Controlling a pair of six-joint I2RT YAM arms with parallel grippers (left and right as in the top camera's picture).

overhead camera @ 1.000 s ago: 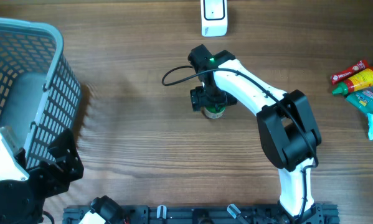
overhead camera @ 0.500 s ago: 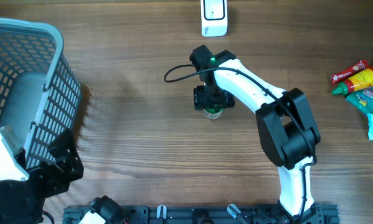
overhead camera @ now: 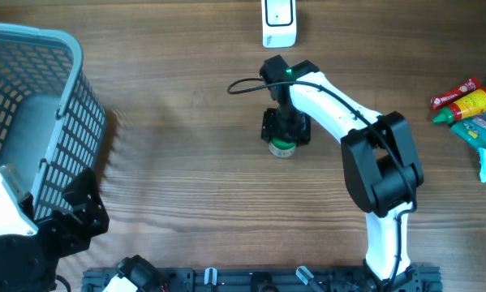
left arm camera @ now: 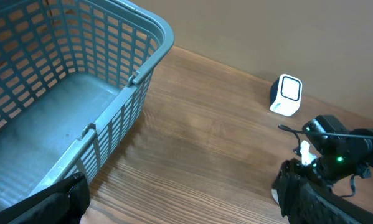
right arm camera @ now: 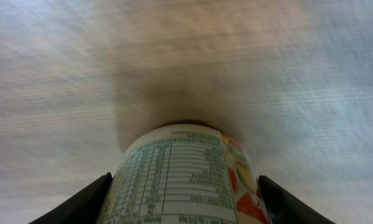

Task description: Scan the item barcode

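Observation:
The item (right arm camera: 180,174) is a small upright bottle with a white label printed with a table and fruit pictures. From overhead its green top (overhead camera: 281,148) shows just below my right gripper (overhead camera: 285,130). In the right wrist view that gripper (right arm camera: 185,179) straddles the bottle, and its dark fingers (right arm camera: 86,202) lie against both sides. The white barcode scanner (overhead camera: 279,20) stands at the table's far edge, also in the left wrist view (left arm camera: 287,94). My left gripper (left arm camera: 186,205) hovers open beside the basket, holding nothing.
A blue-grey mesh basket (overhead camera: 32,122) fills the left side, its rim (left arm camera: 155,37) close to my left gripper. Several packaged goods (overhead camera: 470,101) lie at the right edge. A black cable (overhead camera: 243,85) loops off the right wrist.
My right gripper has shifted slightly right and narrowed onto the bottle, which has moved a little with it. The left arm has not moved.

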